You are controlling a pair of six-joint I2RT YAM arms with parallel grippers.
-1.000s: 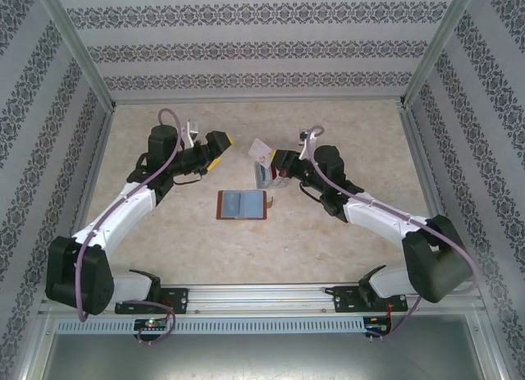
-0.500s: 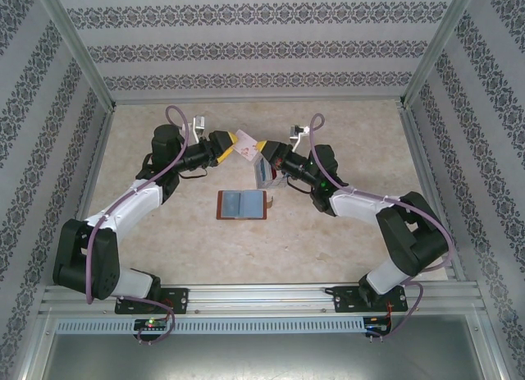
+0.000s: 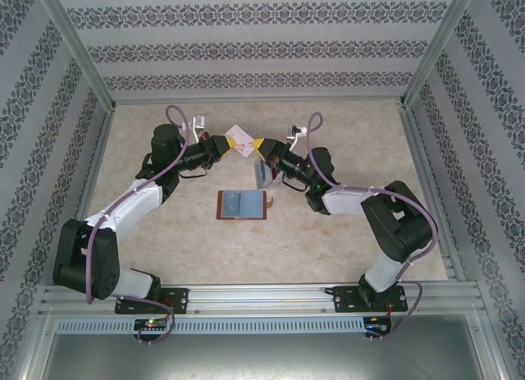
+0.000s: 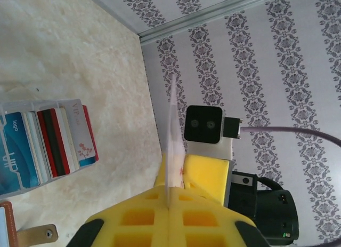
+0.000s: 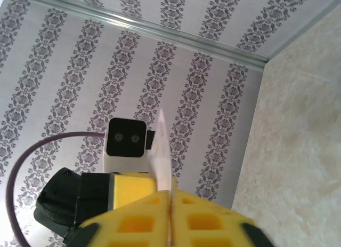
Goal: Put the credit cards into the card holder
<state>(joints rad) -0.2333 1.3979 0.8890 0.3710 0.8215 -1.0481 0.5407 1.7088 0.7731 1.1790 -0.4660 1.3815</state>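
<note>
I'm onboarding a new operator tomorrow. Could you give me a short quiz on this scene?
1. True or false: the card holder lies folded shut.
2. The spare cards stand: A) in a clear tray, B) inside the card holder, C) flat beside it.
3. Which grippers pinch the raised card?
Key: 1 false, it lies open. 2 A. 3 Both: left gripper and right gripper.

Item: thin pale plastic credit card (image 4: 173,135), centre of the left wrist view. Seen edge-on, faces unreadable, lower end hidden inside the left gripper (image 4: 169,196), whose yellow fingers (image 4: 133,220) run off the bottom edge.
Item: brown leather-like card holder (image 4: 29,236), lower left corner. Cropped, only a corner and the clasp tab showing.
Item: upright row of blue, white and red credit cards (image 4: 53,143), left edge. Cut off on its left.
</note>
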